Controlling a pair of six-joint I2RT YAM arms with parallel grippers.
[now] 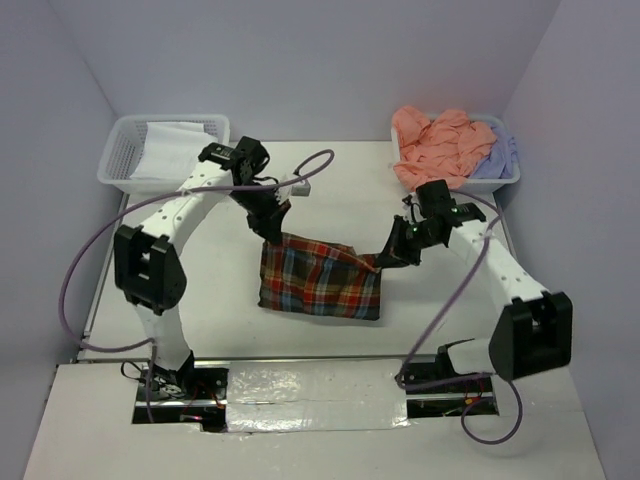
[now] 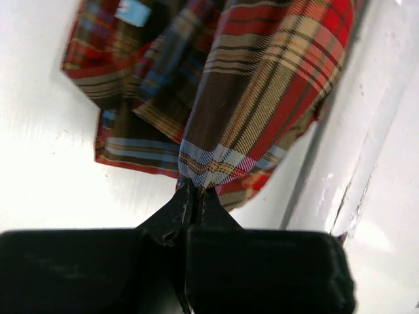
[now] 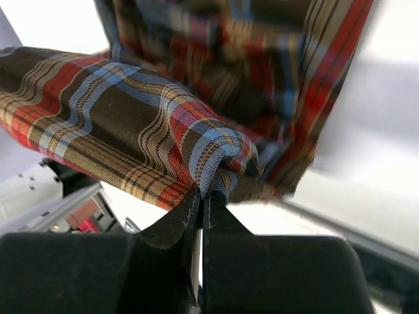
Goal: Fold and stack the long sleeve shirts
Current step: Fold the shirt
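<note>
Both arms have the plaid shirt (image 1: 320,282) pinched by its upper corners, its lower part apparently resting mid-counter (image 1: 200,300). The left gripper (image 2: 194,190) has its jaws clamped tight on one edge, the right gripper (image 3: 204,193) on a bunched fold. Best play: move both together, cloth taut and level, then lay it flat without twisting.

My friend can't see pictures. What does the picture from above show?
A plaid shirt hangs over a white table, the robot's left gripper pinching its left corner, the right gripper its right corner. A basket behind holds a pink shirt and a lavender shirt.
</note>
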